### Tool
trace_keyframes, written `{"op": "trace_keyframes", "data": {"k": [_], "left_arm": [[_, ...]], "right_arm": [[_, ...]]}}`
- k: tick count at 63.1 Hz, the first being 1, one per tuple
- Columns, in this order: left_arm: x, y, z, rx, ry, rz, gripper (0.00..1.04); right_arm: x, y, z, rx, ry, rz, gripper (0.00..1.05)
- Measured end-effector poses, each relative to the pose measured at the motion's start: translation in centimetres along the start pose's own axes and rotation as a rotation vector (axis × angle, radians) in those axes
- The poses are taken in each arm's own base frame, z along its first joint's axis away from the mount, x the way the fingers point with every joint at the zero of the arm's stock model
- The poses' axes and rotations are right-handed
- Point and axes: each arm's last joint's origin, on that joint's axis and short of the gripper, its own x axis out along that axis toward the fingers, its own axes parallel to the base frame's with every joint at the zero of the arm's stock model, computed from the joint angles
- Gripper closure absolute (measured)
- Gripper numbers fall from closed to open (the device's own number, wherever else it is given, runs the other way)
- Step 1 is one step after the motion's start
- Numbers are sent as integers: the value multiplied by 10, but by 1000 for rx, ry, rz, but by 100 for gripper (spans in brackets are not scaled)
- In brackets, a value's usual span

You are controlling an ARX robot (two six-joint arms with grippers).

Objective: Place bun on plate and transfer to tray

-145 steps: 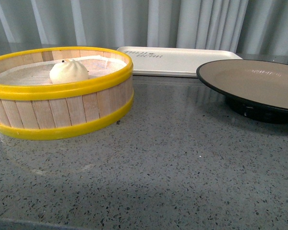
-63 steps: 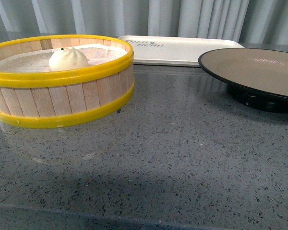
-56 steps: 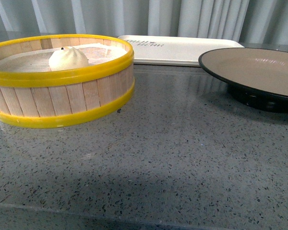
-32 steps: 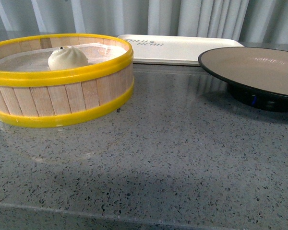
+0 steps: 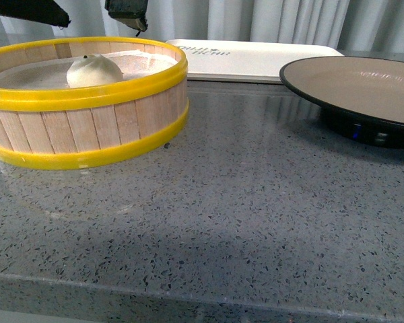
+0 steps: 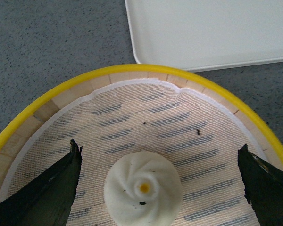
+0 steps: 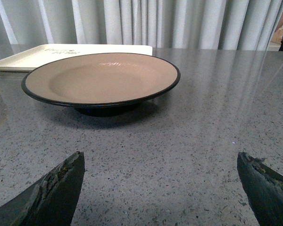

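The bun (image 5: 94, 70) sits on the cloth liner inside the yellow-rimmed steamer basket (image 5: 87, 128) at the left. My left gripper (image 5: 101, 23) hangs open above the basket, with the bun below and between its fingers. In the left wrist view the bun (image 6: 142, 190) lies between the open gripper's (image 6: 159, 147) dark fingers (image 6: 47, 193), untouched. The brown-grey plate (image 5: 360, 81) stands empty at the right. The white tray (image 5: 256, 59) lies empty behind. My right gripper (image 7: 160, 157) is open and empty, low over the table, short of the plate (image 7: 101, 77).
The grey speckled table (image 5: 242, 202) runs from the front edge to a grey curtain behind. The tray's corner (image 6: 203, 33) lies just beyond the basket's rim (image 6: 146, 69). The tray (image 7: 61, 51) also shows behind the plate in the right wrist view.
My left gripper's fingers have come into the top of the front view, above the basket. The front view itself has shifted a little. Bun, plate and tray rest where they were.
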Motion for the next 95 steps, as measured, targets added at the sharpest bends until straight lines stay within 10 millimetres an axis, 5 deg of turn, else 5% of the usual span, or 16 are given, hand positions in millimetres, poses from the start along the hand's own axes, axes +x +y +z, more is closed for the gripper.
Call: {"op": "trace_keyframes", "data": {"k": [44, 84, 95], "left_arm": [[9, 3, -19, 90, 98, -3, 7], [12, 1, -19, 107, 97, -9, 100], [5, -1, -5, 118, 65, -20, 101]], "right_arm": [[0, 0, 0, 0, 0, 0, 8], [0, 0, 0, 0, 0, 0, 8], [0, 0, 0, 0, 0, -1, 8]]}}
